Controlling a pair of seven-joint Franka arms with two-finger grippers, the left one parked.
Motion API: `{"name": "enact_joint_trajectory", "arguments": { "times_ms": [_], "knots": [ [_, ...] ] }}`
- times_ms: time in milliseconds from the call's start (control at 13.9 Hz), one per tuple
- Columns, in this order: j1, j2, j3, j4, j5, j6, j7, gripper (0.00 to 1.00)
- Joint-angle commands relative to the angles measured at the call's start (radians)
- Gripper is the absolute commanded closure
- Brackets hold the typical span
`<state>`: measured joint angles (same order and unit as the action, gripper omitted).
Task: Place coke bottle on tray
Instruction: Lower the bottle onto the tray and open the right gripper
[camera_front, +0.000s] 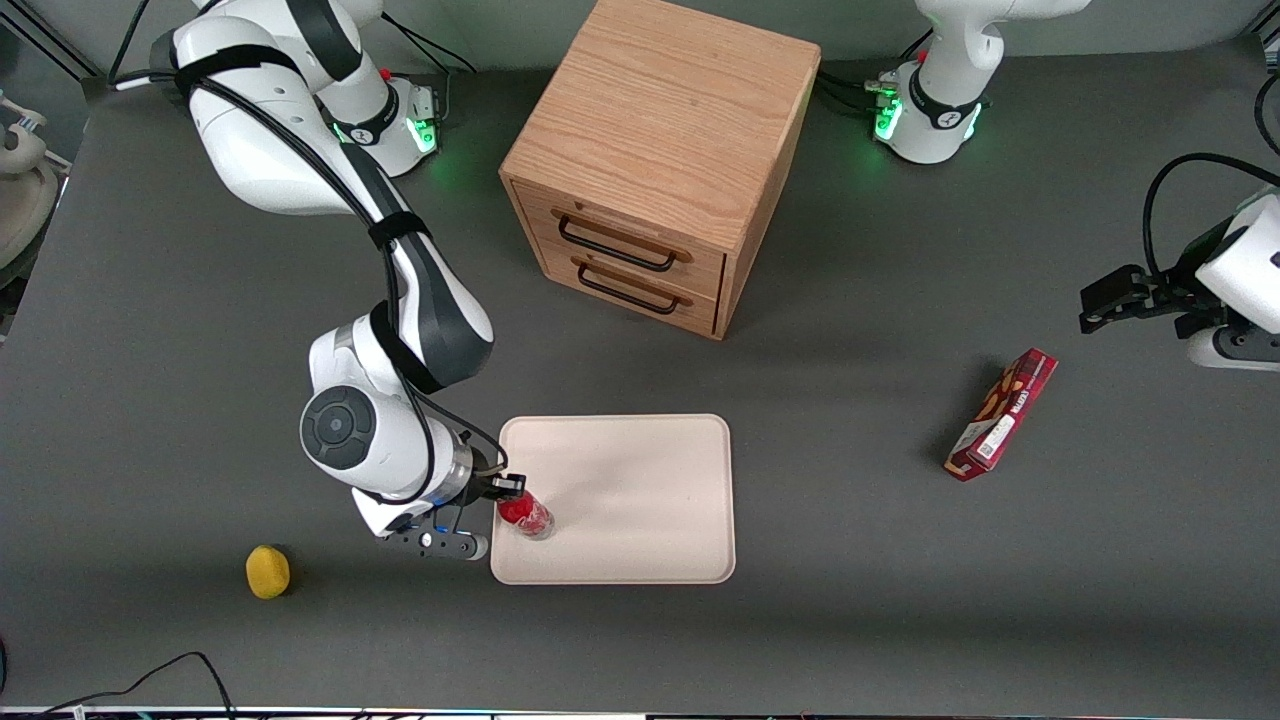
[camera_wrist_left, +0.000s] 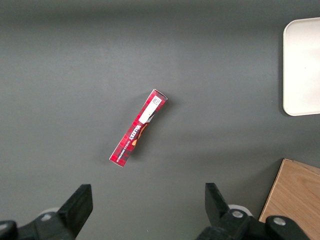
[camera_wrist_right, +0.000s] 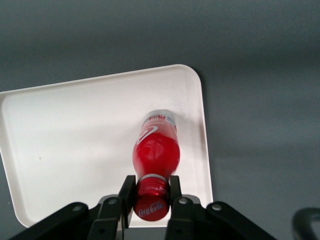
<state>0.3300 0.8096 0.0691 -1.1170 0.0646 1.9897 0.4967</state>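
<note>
While the gripper (camera_wrist_right: 151, 196) pinches its cap, the coke bottle (camera_wrist_right: 154, 147) hangs upright, base over the tray (camera_wrist_right: 65, 145) corner nearest the working arm.

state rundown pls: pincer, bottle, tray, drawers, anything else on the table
pincer: shut on the coke bottle's cap, at the tray's edge toward the working arm's end.
coke bottle: upright, held by the cap, over the tray; base contact cannot be told.
tray: flat on the table, nothing else on it.
wooden cabinet: both drawers closed.
snack box: lying on the table toward the parked arm's end.
yellow object: on the table, untouched.
</note>
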Motion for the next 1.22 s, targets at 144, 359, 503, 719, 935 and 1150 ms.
{"name": "enact_joint_trajectory", "arguments": {
  "times_ms": [144, 359, 503, 719, 935, 1150],
  "knots": [
    [0.004, 0.023, -0.011, 0.04, 0.011, 0.0, 0.002, 1.0],
    [0.014, 0.022, -0.028, 0.04, -0.015, -0.002, 0.002, 1.0],
    [0.012, 0.02, -0.028, 0.04, -0.016, -0.002, 0.002, 1.0],
    [0.004, 0.023, -0.028, 0.04, -0.014, 0.0, 0.0, 0.1],
    [0.006, 0.023, -0.028, 0.039, -0.012, 0.0, 0.0, 0.0],
    [0.01, 0.022, -0.028, 0.039, -0.012, 0.0, 0.002, 0.0]
  ]
}}
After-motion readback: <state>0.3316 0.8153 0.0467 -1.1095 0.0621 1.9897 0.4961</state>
